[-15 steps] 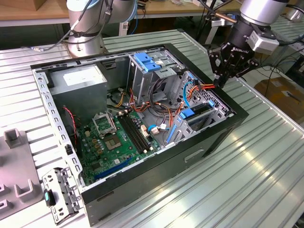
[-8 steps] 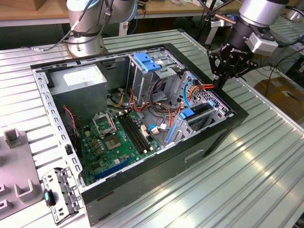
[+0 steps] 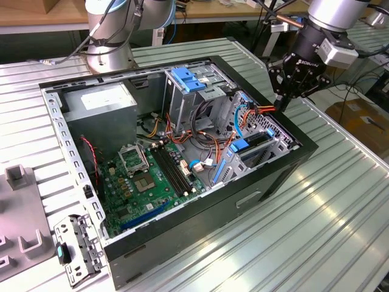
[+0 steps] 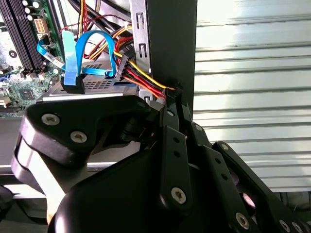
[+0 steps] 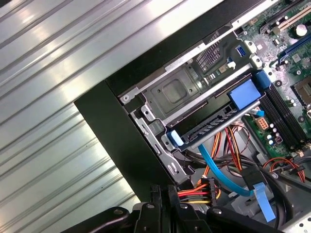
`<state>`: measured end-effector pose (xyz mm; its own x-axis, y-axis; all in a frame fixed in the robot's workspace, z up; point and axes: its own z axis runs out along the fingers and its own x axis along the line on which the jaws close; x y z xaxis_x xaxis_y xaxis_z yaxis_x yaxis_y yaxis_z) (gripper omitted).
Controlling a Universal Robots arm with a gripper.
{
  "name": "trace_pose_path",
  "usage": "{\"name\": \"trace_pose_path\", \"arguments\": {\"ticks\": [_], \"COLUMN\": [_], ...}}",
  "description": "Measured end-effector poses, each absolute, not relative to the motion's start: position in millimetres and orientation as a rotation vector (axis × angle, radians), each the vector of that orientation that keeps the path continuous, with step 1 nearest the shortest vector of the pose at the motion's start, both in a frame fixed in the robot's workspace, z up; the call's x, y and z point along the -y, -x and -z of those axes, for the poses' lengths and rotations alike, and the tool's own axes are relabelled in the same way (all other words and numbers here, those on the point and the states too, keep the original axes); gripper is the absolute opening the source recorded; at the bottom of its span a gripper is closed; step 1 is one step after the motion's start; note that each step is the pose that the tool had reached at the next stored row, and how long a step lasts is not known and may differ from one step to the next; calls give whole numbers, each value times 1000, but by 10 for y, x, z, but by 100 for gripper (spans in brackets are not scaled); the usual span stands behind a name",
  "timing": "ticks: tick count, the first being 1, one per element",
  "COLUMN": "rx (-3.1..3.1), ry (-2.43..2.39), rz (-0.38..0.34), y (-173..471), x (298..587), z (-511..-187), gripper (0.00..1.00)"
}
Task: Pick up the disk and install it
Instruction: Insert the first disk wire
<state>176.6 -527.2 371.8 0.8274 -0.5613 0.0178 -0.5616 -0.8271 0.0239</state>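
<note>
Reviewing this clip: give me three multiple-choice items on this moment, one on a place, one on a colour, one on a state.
1. Where is the black gripper?
A. Over the motherboard
B. At the case edge on the exterior view's right, by the red, yellow and black wire bundle
C. Beside the grey power-supply box

2. What colour is the flat ribbon-like cable near the gripper?
A. Blue
B. Green
C. White

3. How is the black metal computer case?
A. Closed
B. Open, green motherboard exposed
C. Upside down

Answers: B, it hangs at that edge; A, blue in both wrist views; B, the inside shows.
</note>
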Motion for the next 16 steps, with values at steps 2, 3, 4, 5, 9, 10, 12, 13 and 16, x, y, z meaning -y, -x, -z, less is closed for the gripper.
{"name": "trace_pose_path", "arguments": {"ticks": [2, 3, 4, 5, 9, 10, 12, 13, 16], "rx": [915, 915, 915, 915, 915, 915, 921, 937, 998], "ry": [-2976, -2976, -2976, -2976, -2976, -2976, -2974, -2969, -2949], "rz": [-16, -16, -15, -15, -15, -16, -16, -15, -14], "y": [-1756, -1745, -1721, -1696, -1635, -1618, -1604, -1604, -1603], "x": [5272, 5271, 5272, 5272, 5272, 5272, 5273, 5273, 5272], "z": [-3720, -3720, -3719, -3719, -3719, -3719, -3719, -3719, -3719], "gripper": [16, 16, 16, 16, 16, 16, 16, 16, 16]}}
